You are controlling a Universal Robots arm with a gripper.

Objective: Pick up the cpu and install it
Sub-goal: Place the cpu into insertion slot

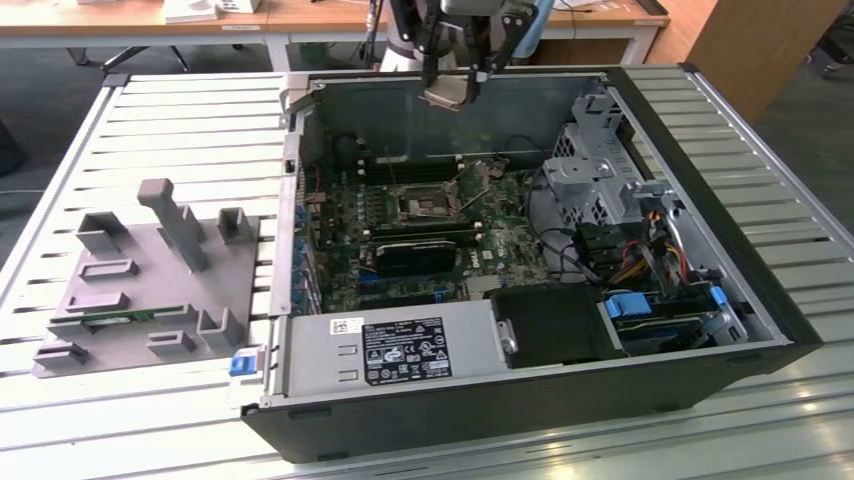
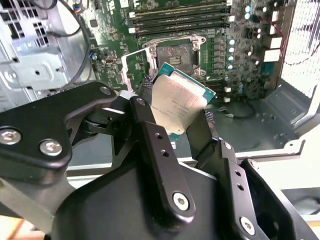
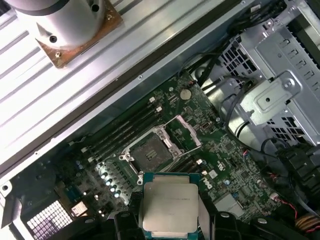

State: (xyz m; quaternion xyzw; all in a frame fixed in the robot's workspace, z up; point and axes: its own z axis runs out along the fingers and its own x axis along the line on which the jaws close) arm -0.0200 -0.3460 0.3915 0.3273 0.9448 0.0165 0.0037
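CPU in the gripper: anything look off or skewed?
Nothing looks damaged. The cpu is clamped in the gripper, above the open case. In the first wrist view its edges run at an angle to the empty socket, so it is not squared to the socket.

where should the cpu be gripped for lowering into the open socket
Probably by two opposite thin edges, coming from the metal-top side, as the gripper holds the cpu now: it is a thin flat square, and its underside must stay free for the socket.
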